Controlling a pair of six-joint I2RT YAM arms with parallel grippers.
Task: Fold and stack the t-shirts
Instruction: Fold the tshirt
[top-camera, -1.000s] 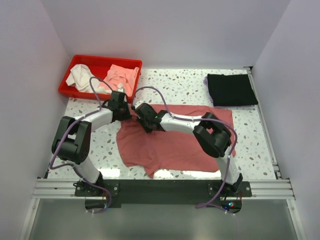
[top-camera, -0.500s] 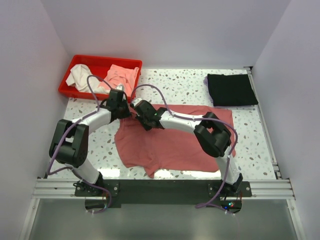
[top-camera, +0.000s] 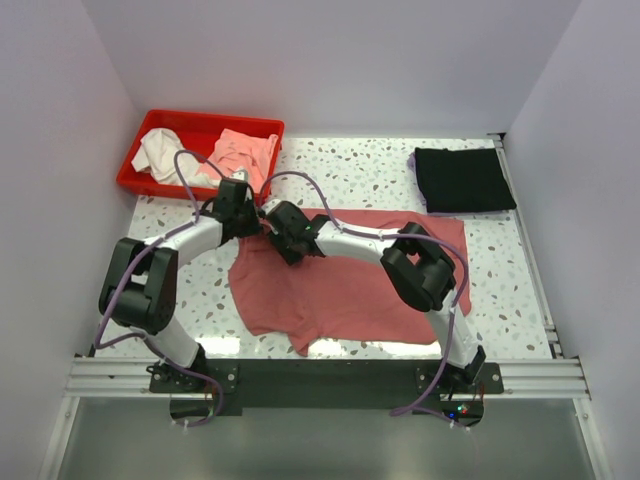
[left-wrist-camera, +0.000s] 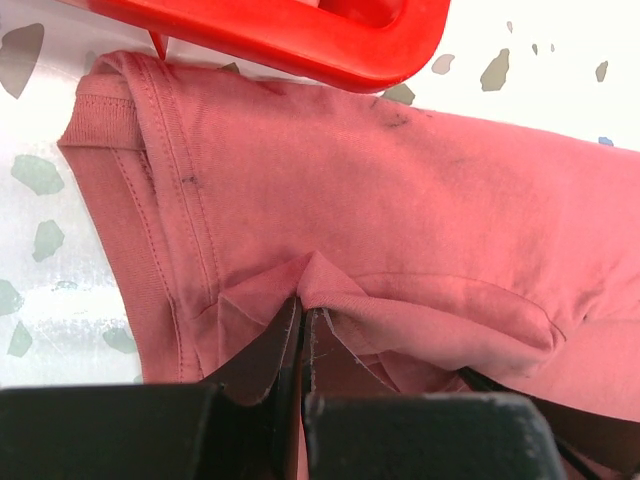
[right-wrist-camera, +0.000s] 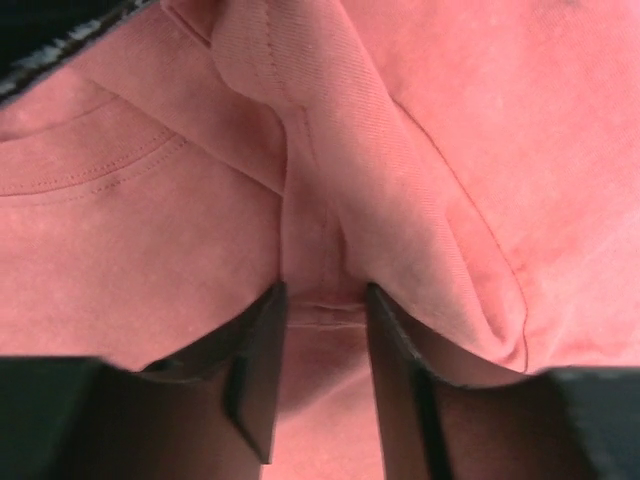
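Note:
The dusty rose-red t-shirt (top-camera: 350, 285) lies spread across the middle of the table. Its upper left part is bunched where both grippers meet. My left gripper (top-camera: 252, 222) is shut on a pinched fold of this shirt (left-wrist-camera: 400, 200) near the sleeve hem, and its jaws (left-wrist-camera: 303, 315) stand tight together. My right gripper (top-camera: 277, 228) sits right beside it. Its fingertips (right-wrist-camera: 325, 300) stand a little apart with the shirt (right-wrist-camera: 480, 150) lying loose between them. The black t-shirt (top-camera: 463, 180) lies folded at the back right, away from both grippers.
A red tray (top-camera: 200, 118) stands at the back left with a white cloth (top-camera: 160, 152) and a pink cloth (top-camera: 243, 152) in it. Its rim (left-wrist-camera: 300, 40) is close beyond the left gripper. White walls enclose the table on three sides.
Both grippers have hardly moved, and the rose-red shirt looks much the same. The black shirt has not moved.

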